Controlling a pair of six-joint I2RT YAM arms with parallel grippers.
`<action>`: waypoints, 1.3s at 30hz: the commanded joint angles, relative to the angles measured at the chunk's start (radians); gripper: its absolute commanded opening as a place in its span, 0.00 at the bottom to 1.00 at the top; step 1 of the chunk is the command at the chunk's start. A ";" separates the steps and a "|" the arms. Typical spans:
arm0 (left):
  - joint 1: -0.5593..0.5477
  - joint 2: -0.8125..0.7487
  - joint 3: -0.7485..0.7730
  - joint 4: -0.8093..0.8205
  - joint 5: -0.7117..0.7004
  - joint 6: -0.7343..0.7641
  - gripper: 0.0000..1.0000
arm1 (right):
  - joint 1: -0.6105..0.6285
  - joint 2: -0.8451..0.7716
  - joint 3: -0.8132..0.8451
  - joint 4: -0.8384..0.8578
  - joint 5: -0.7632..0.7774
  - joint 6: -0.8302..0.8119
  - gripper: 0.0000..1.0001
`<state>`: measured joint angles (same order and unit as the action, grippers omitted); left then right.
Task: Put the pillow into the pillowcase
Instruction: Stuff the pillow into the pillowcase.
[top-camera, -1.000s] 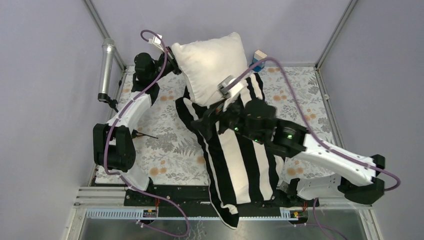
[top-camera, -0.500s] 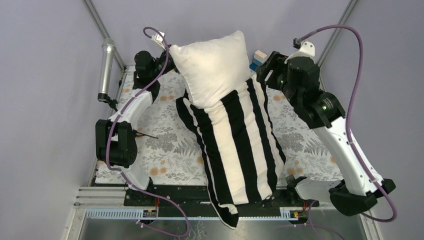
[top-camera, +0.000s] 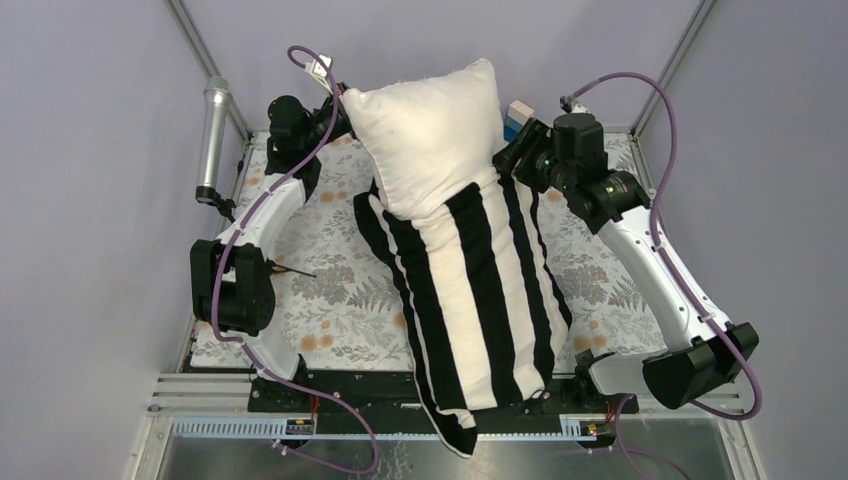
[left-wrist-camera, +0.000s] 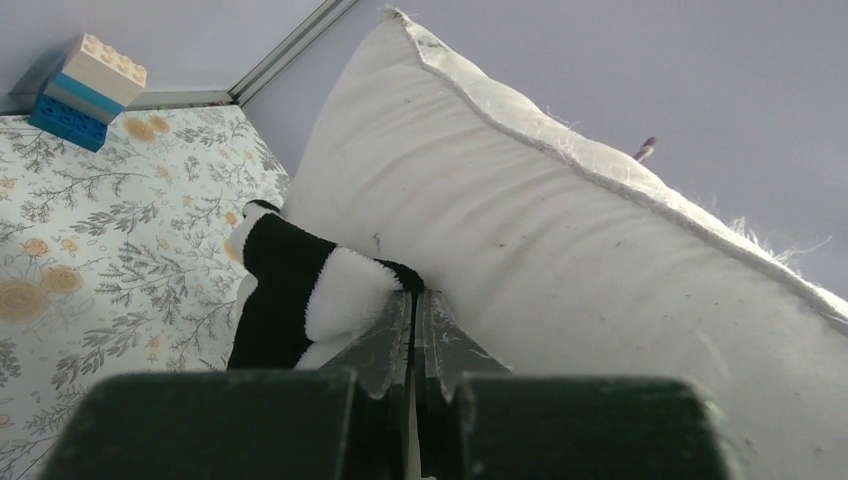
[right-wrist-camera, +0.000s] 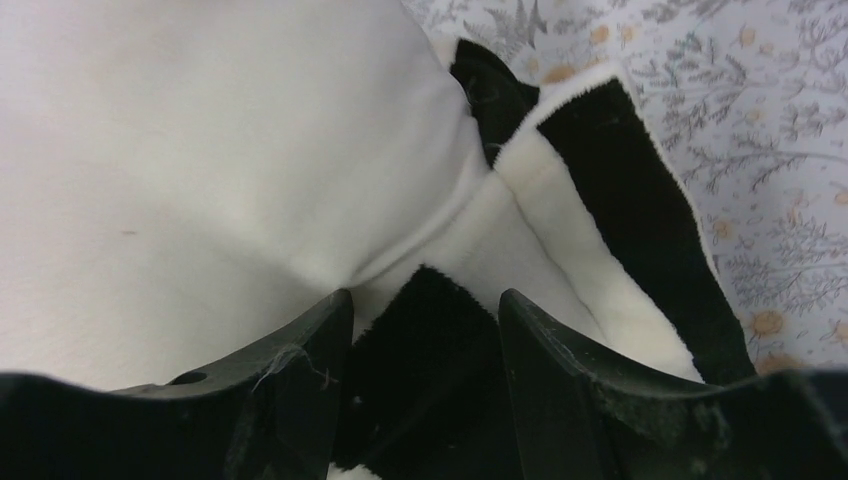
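The cream pillow (top-camera: 430, 130) stands with its lower part inside the black-and-white striped pillowcase (top-camera: 475, 290), which runs down the table and over the near edge. At the pillow's far left, my left gripper (top-camera: 338, 118) is shut on the pillowcase's rim. The left wrist view shows its tips (left-wrist-camera: 413, 292) pinching the striped cloth (left-wrist-camera: 290, 300) against the pillow (left-wrist-camera: 560, 250). My right gripper (top-camera: 507, 160) is at the pillow's right side. Its jaws (right-wrist-camera: 425, 295) stand apart, with a black fold of the pillowcase (right-wrist-camera: 620, 190) between them, beside the pillow (right-wrist-camera: 200, 170).
A stack of toy bricks (top-camera: 516, 120) sits at the back, just behind my right gripper. A silver cylinder (top-camera: 213, 140) leans on the left frame post. The floral table covering (top-camera: 340, 290) lies under everything. Metal frame posts rise at the back corners.
My right arm swung off the pillowcase's middle to the far right, then came down onto the rim beside the pillow, its jaws narrowing. The left gripper kept its hold; the pillow shifted slightly.
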<state>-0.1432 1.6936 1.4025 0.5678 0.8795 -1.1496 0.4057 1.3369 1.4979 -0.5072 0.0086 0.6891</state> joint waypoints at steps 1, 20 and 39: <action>-0.001 -0.025 0.088 0.109 -0.024 -0.002 0.00 | -0.001 -0.026 -0.073 0.050 -0.044 0.038 0.60; -0.003 -0.132 0.309 -0.302 -0.177 0.172 0.00 | -0.037 0.114 0.461 -0.181 0.265 -0.148 0.00; -0.187 -0.219 0.764 -0.825 -0.504 0.409 0.00 | -0.188 0.444 1.059 -0.265 -0.037 -0.045 0.00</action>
<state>-0.3107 1.5135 2.0624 -0.2020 0.4633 -0.8135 0.2852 1.8690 2.7018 -0.9375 0.0486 0.5838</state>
